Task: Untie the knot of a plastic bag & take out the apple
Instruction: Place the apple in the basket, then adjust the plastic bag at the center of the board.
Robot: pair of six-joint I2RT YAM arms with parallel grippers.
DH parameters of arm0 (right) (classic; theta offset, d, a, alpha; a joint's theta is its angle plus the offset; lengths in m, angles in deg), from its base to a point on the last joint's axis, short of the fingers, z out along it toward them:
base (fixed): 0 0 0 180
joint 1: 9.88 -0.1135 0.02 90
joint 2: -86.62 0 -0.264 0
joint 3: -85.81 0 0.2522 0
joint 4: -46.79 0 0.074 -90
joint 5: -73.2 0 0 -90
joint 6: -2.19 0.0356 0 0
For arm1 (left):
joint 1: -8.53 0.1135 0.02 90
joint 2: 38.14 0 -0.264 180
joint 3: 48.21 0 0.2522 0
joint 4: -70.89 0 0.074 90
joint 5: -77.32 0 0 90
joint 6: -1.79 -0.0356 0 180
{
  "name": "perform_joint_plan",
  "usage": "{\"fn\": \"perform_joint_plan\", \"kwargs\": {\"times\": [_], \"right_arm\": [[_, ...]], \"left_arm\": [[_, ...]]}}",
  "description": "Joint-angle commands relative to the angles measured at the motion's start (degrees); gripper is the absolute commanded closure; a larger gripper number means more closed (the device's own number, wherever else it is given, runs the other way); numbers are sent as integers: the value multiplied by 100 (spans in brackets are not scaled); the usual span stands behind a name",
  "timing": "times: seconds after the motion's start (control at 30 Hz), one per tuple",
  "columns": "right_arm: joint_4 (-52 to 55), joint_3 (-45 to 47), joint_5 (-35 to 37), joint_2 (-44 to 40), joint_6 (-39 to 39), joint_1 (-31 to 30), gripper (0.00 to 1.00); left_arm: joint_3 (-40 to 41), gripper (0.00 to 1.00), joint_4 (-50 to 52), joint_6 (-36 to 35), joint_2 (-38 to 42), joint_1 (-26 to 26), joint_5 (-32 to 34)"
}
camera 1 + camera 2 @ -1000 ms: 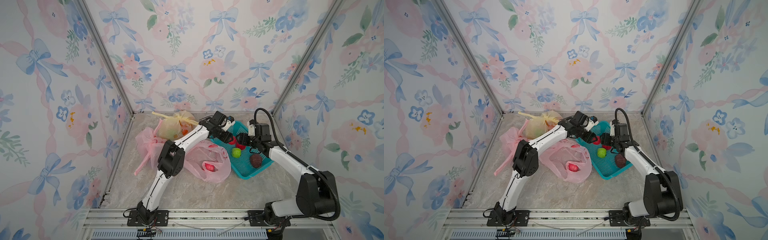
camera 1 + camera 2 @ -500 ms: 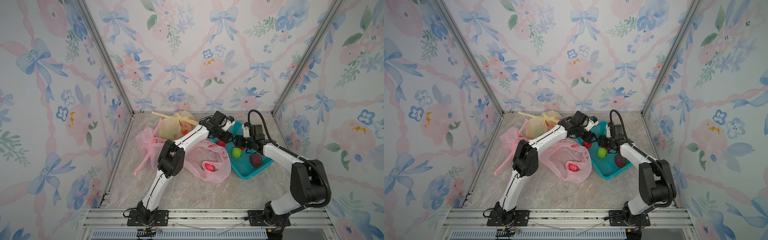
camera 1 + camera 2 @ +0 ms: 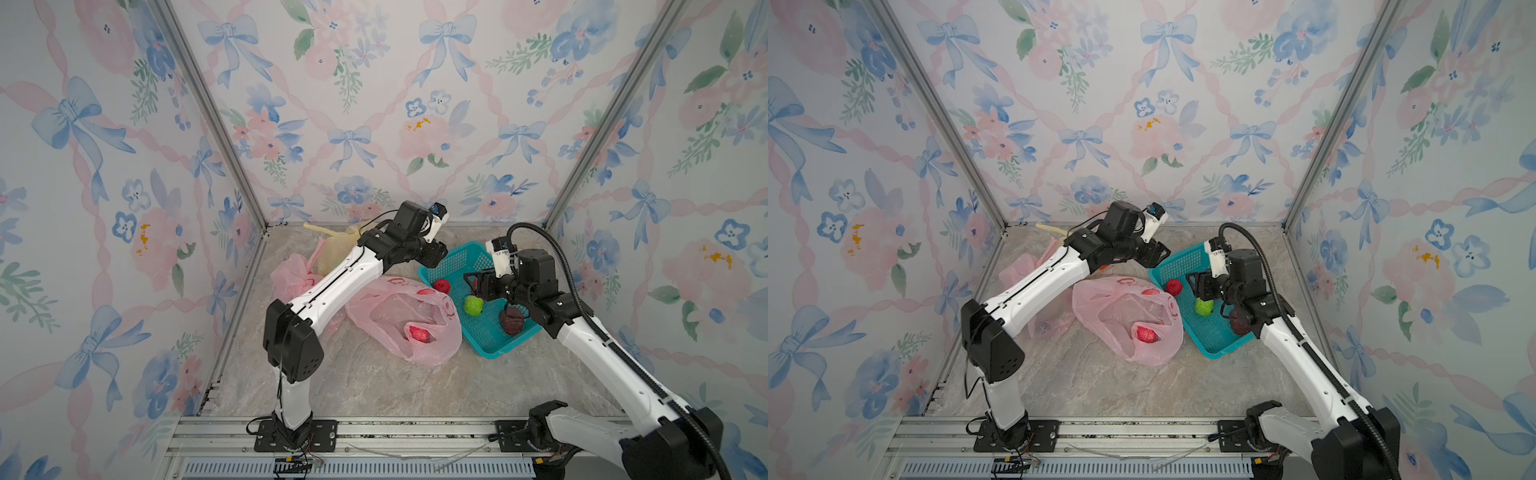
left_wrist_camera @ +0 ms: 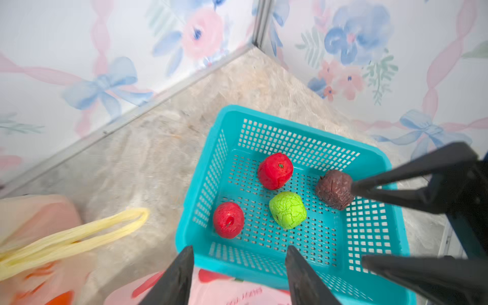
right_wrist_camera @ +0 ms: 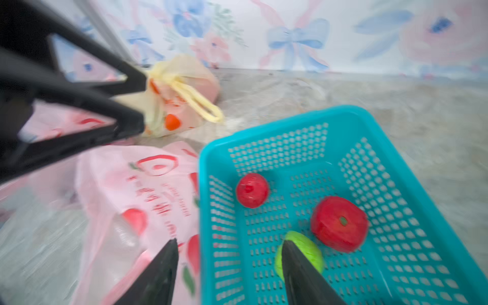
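In both top views a pink plastic bag [image 3: 399, 320] [image 3: 1121, 311] lies in the middle of the floor with its mouth gaping. A red apple [image 3: 419, 333] [image 3: 1145, 334] sits inside it. My left gripper [image 3: 438, 257] [image 4: 239, 253] hovers open by the far-left corner of the teal basket [image 3: 490, 353], with nothing between its fingers. My right gripper [image 3: 471, 284] [image 5: 229, 245] is also open and empty, hovering over the basket beside the green apple [image 5: 309, 250]. The basket holds two red apples [image 4: 275, 171] [image 4: 228, 220], the green one [image 4: 287, 210] and a dark brown one [image 4: 334, 188].
A yellow bag [image 3: 334, 249] [image 5: 182, 97], still knotted, lies at the back wall. Another pink bag [image 3: 293, 274] sits left of it, partly under my left arm. The basket [image 3: 1214, 353] stands close to the right wall. Bare marble floor shows in front.
A red apple that was at my right gripper's tips now lies near the basket's left wall. The right wrist has risen higher over the basket. The left arm has moved up and to the left.
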Motion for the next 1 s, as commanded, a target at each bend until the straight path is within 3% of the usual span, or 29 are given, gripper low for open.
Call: {"fn": "perform_joint_plan", "kwargs": {"times": [0.0,0.13,0.27,0.37,0.47,0.6,0.87,0.97], "right_arm": [[1010,-501,-489,-112,-372,-858,52],[1063,-575,-563,176,-27,-1827,55],[933,-517,51,695,420,-2344,58],[752,-452,421,1060,739,-2482,59],[790,-517,779,1460,886,-2757,51],[955,-648,1232,1922,1029,-2968,50],[1629,-792,1352,2610,1132,-3137,65],[2003,-707,1609,2568,1172,-3304,86]], "left_arm": [[1081,42,107,458,920,139,213],[2722,43,-72,1023,1870,-22,-35],[4063,42,-407,1552,2463,-276,-6],[4743,43,-796,1833,2816,-288,78],[5298,42,-1077,2167,3000,-196,287],[5848,42,-1691,2389,2923,-85,71],[6188,42,-2404,2443,2277,37,38],[6419,43,-2548,2469,2137,126,47]]}}
